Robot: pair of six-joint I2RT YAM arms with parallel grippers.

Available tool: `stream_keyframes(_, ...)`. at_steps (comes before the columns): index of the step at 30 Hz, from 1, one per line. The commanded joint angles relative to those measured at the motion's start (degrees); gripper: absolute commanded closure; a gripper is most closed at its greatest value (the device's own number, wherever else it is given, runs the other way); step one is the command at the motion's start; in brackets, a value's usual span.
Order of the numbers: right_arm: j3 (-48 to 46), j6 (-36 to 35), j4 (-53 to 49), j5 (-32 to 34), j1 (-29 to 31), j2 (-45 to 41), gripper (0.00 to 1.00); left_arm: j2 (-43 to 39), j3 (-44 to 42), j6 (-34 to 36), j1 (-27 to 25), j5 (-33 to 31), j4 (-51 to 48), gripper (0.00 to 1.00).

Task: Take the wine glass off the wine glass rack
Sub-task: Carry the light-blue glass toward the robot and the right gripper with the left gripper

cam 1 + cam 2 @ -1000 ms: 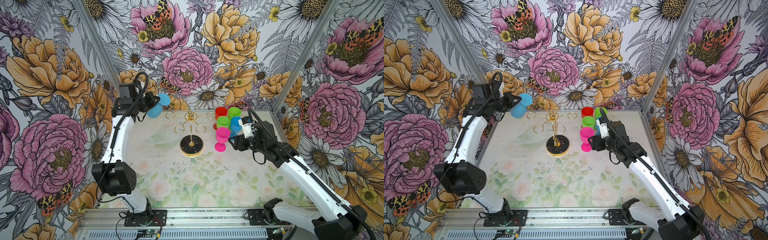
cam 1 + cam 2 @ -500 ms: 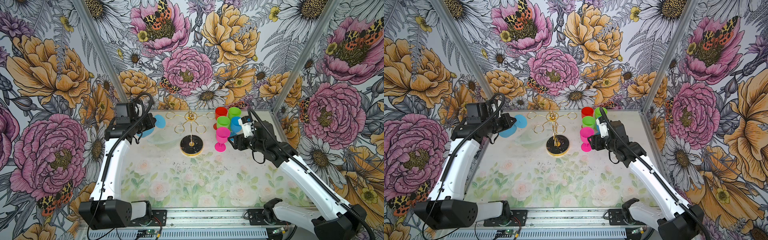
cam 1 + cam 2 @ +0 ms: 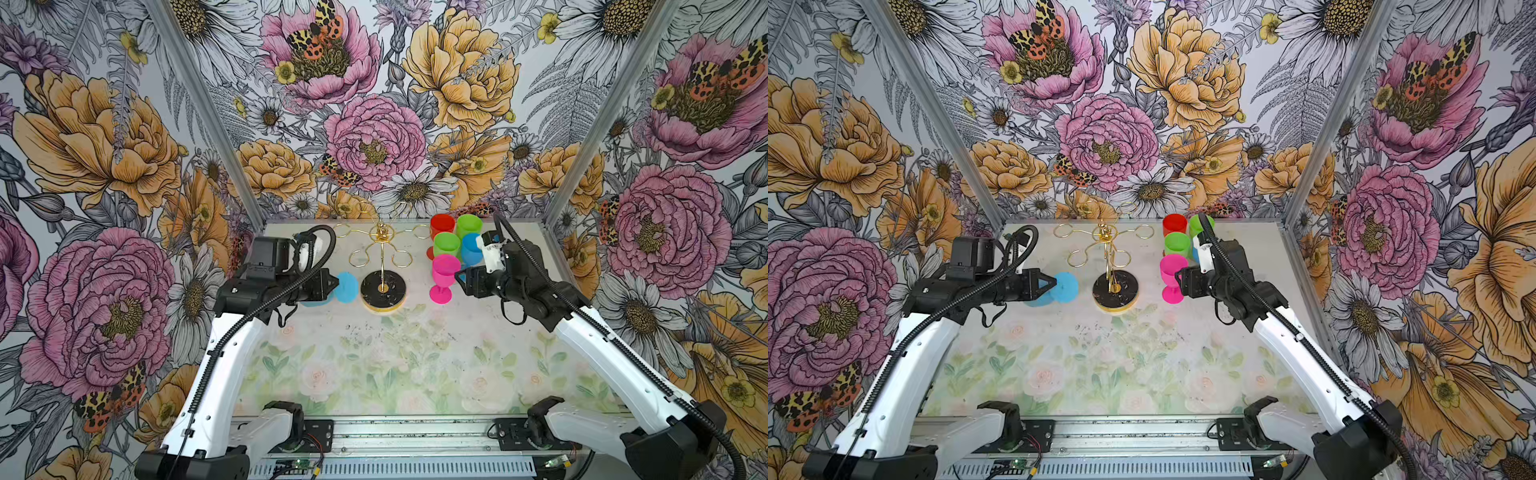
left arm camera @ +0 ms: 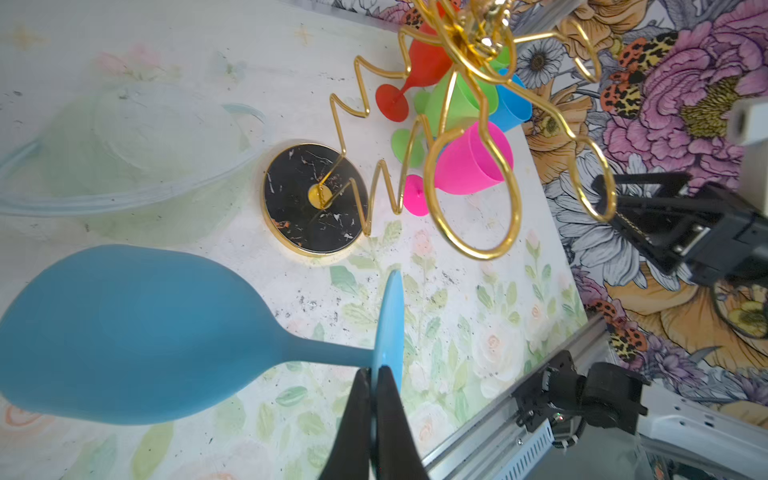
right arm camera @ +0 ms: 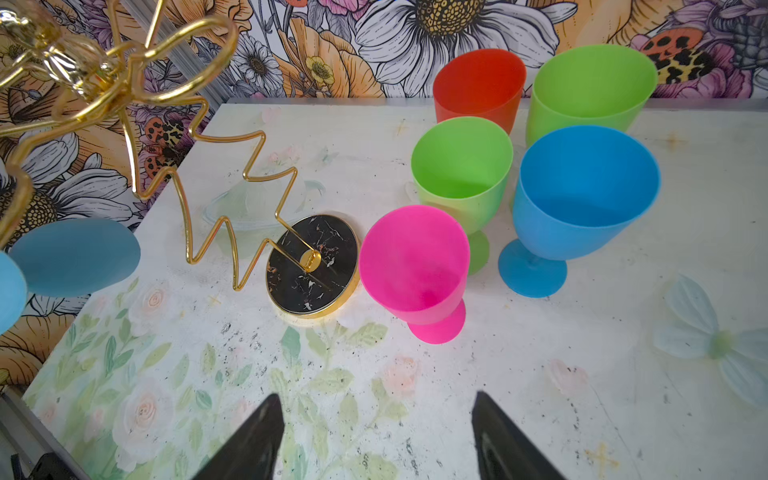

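Note:
The wine glass [image 3: 345, 286] is matte blue and lies sideways, its round foot [image 3: 1065, 286] facing the rack and its bowl [image 4: 124, 332] pointing away. My left gripper [image 4: 377, 372] is shut on the edge of that foot, well above the table, just left of the rack's base. The wine glass rack [image 3: 383, 286] stands mid-table on its black marbled base [image 3: 1116, 291], and its gold loops [image 4: 473, 199] are all bare. My right gripper [image 5: 376, 399] is open with nothing between its fingers, just right of a pink glass [image 3: 444, 270]. The held glass's bowl [image 5: 75, 257] also shows in the right wrist view.
Red [image 3: 441, 224], two green [image 3: 468, 224] [image 3: 446, 243] and blue [image 3: 471, 247] glasses stand upright in a cluster behind the pink one at the back right. A clear dish [image 4: 124, 145] lies on the table behind the held glass. Patterned walls close in three sides.
My left arm has come down from high at the back left, carrying the blue glass to just left of the rack's base. The right arm has not moved.

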Motion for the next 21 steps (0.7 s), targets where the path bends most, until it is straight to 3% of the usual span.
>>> stream_keyframes(1, 1.0, 1.3, 1.5, 1.3, 0.5, 0.6, 0.28, -1.7, -1.2, 2.4, -1.8, 11.1, -0.7, 1.00)
stream_keyframes(14, -1.1, 2.1, 1.2, -0.3, 0.5, -0.2, 0.28, -0.2, 1.1, 7.7, -22.0, 18.2, -0.1, 1.00)
stream_keyframes(21, -0.2, 3.7, -1.3, -1.1, 0.5, 0.8, 0.27, 1.3, -2.0, 12.1, -34.4, 10.2, 7.8, 1.00)
